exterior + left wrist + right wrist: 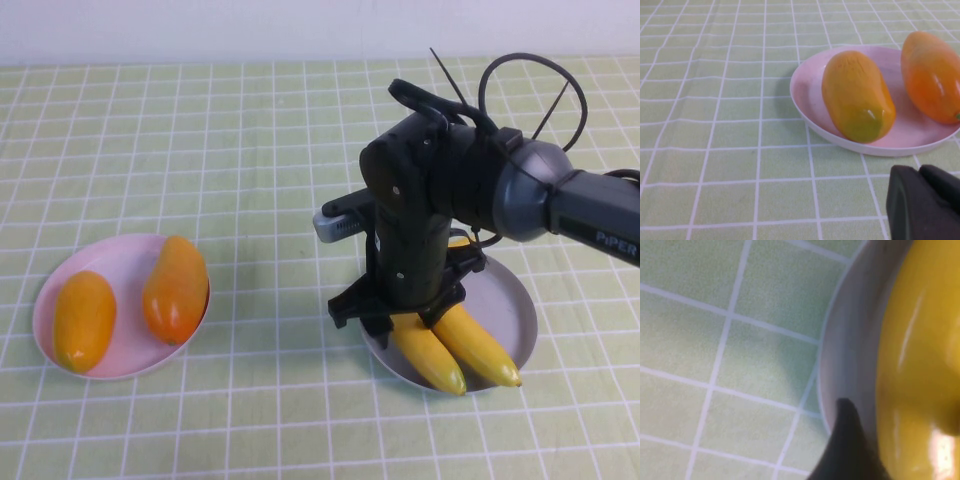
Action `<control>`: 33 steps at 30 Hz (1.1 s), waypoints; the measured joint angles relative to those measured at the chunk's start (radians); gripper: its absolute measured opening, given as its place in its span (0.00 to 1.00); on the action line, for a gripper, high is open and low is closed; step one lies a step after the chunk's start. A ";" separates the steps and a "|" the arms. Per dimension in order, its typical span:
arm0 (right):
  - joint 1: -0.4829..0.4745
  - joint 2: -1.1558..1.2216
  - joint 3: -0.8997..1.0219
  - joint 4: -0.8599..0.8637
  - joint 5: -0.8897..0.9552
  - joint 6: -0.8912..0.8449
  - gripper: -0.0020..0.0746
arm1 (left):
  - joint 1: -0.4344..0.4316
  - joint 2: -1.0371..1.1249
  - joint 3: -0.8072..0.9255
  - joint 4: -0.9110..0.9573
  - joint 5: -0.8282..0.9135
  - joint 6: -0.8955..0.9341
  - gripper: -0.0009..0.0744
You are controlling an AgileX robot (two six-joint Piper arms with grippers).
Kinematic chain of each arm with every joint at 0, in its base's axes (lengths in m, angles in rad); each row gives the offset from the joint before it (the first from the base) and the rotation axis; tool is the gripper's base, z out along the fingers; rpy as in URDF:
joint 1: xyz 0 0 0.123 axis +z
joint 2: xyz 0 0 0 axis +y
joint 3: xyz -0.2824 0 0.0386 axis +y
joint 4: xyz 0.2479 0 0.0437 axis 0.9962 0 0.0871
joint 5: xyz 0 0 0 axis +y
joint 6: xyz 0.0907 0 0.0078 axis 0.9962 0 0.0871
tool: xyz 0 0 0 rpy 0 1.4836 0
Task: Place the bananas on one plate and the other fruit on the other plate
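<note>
In the high view, the counter (200,150) wore a pale green checked cloth. On its left side sat the pink plate (120,262), holding both mango-like fruits: a yellow-orange one (84,320) on the outer side and a redder one (176,288) beside it, the two not touching. On the right sat the grey-blue plate (505,305), with the two bananas (455,345) lying side by side in it, their greenish tips reaching the near rim. The right arm came in from the right edge and pointed straight down over that plate; its right pincer (405,315) was at the bananas' upper ends, and it stood open, not gripping them. White letters on the arm's sleeve (608,232) read "PiPER". The left pincer did not show here.

In the left wrist view, the pink plate (805,95) held the same two fruits, and a dark part of the left pincer (922,205) hung low over the cloth near the plate; its state could not be told.

In the right wrist view, a banana (920,365) lay against the grey plate's rim (845,355), with one dark fingertip (850,450) just beside it.
</note>
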 joint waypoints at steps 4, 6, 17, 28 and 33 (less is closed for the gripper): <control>0.000 -0.024 0.000 0.043 0.002 -0.017 0.52 | 0.000 0.000 0.000 0.000 0.000 0.000 0.01; 0.000 -0.047 0.000 0.073 0.002 -0.042 0.45 | 0.000 0.000 0.000 0.000 0.000 0.000 0.01; 0.000 -0.317 0.088 0.137 0.009 -0.194 0.03 | 0.000 0.000 0.000 0.000 0.000 0.000 0.01; 0.000 -0.786 0.388 0.158 0.030 -0.253 0.01 | 0.000 0.000 0.000 0.000 0.000 0.000 0.01; 0.000 -0.878 0.463 0.147 0.026 -0.345 0.01 | 0.000 0.000 0.000 0.000 0.000 0.000 0.01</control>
